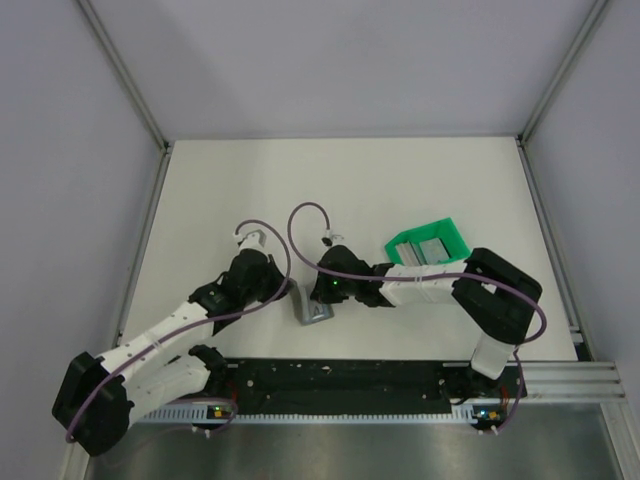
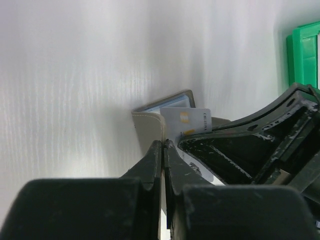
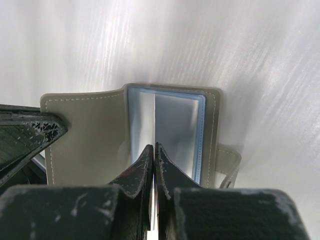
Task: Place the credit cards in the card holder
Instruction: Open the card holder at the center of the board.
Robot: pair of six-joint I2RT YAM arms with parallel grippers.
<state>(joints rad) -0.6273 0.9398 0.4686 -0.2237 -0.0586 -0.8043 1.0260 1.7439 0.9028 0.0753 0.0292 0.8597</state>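
Note:
The card holder (image 1: 316,313) lies open near the table's front edge, between both grippers. In the right wrist view it shows a beige cover (image 3: 90,135) and a clear blue-rimmed sleeve (image 3: 180,120). My right gripper (image 3: 154,146) is shut on a grey credit card (image 3: 153,125), seen edge-on, standing at the sleeve. The same card (image 2: 190,120), with a gold chip, shows in the left wrist view. My left gripper (image 2: 165,142) is shut on the edge of the holder's beige cover (image 2: 149,131). In the top view the left gripper (image 1: 290,292) and right gripper (image 1: 318,293) nearly touch.
A bright green frame tray (image 1: 400,243) holding more grey cards (image 1: 432,250) stands right of centre, behind the right arm; its corner shows in the left wrist view (image 2: 300,55). The holder's strap (image 3: 227,160) sticks out on its right side. A metal rail runs along the near edge.

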